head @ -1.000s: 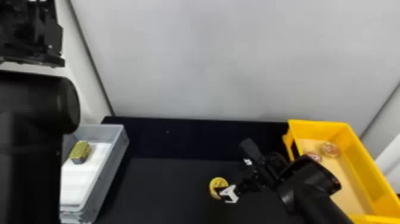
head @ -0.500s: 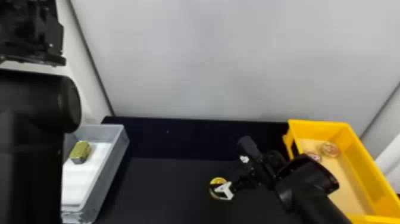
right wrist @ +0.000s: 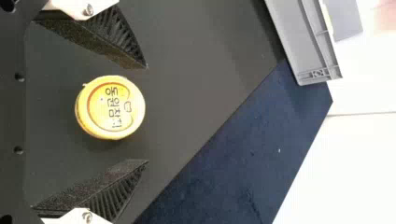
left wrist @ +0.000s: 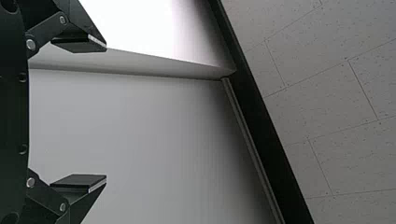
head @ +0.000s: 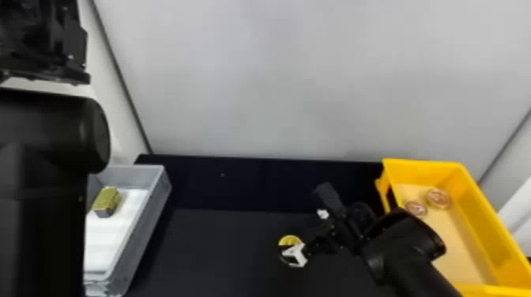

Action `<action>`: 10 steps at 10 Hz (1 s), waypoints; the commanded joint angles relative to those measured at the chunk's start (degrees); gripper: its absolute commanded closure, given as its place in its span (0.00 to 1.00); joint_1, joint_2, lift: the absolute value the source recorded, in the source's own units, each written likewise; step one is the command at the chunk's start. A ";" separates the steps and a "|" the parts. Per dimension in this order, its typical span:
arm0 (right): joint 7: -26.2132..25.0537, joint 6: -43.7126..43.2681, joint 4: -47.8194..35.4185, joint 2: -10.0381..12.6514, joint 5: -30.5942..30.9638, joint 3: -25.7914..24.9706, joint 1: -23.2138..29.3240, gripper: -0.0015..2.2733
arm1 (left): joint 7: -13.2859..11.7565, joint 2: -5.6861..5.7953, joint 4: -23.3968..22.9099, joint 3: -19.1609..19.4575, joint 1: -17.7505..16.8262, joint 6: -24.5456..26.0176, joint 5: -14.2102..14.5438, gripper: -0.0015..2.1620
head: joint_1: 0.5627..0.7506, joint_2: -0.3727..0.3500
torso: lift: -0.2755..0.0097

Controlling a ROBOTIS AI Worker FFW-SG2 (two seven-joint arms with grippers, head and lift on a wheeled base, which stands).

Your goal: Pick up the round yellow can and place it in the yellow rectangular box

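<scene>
The right end effector [right wrist: 147, 114], spread either side of the yellow can [right wrist: 110, 108], could skid it across the bench [right wrist: 196, 93] by closing off-centre.

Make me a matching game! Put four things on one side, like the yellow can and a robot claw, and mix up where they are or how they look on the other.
1. round yellow can
2. green-gold block
3. yellow box
4. left claw

A. holding two small round things
B. open and empty
C. inside the gray tray
D. on the dark table, by the right claw

Right pairs: 1-D, 2-C, 3-A, 4-B
</scene>
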 commanded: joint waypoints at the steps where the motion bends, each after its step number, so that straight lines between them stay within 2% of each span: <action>1: -0.75 -0.79 1.62 0.81 -0.72 0.44 -0.30 0.02 | -0.06 0.00 0.17 -0.16 -0.22 -0.15 0.01 0.12 | 0.53 0.59 | 0.93; 10: -1.11 -1.05 5.31 0.81 -0.01 0.62 -0.21 0.03 | -0.14 -0.09 0.08 -0.16 -0.31 -1.03 0.19 0.12 | 0.53 0.59 | 0.93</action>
